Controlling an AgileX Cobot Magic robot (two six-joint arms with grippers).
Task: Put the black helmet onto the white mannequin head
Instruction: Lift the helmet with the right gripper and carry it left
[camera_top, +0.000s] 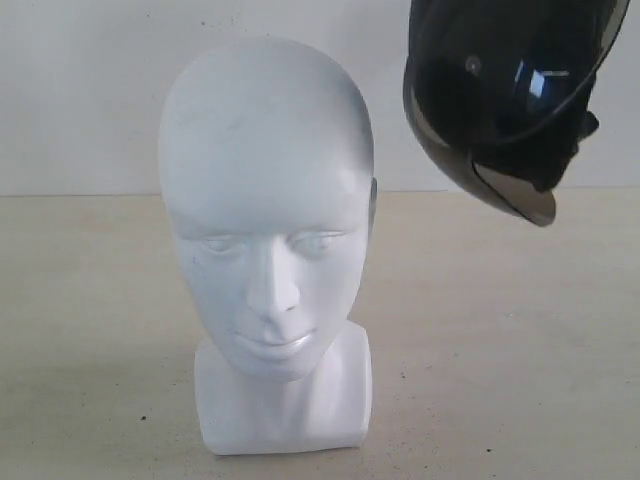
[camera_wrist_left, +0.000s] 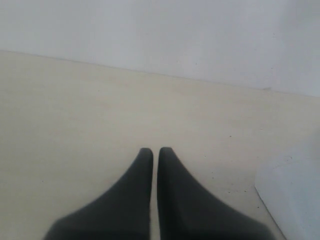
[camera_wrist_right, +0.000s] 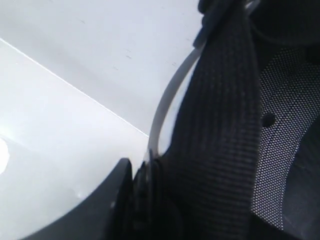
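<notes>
black helmet (camera_top: 500, 90) hangs aloft beside the head (camera_top: 265, 200), which stands near the front edge of the tabletop (camera_top: 500, 350). right claw (camera_wrist_right: 137, 172) clamped on helmet rim; left claw (camera_wrist_left: 155, 152) together. step: transport. next: centre opening over crown, then lower.

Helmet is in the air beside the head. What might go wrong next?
The round glossy black helmet hangs tilted, off to one side of the glossy white mannequin head; lowered off-centre, its rim may tip the head. The right claw seems to hold it near the woven black strap, so it might swing or slip. The left claw is shut, steadying nothing.
</notes>
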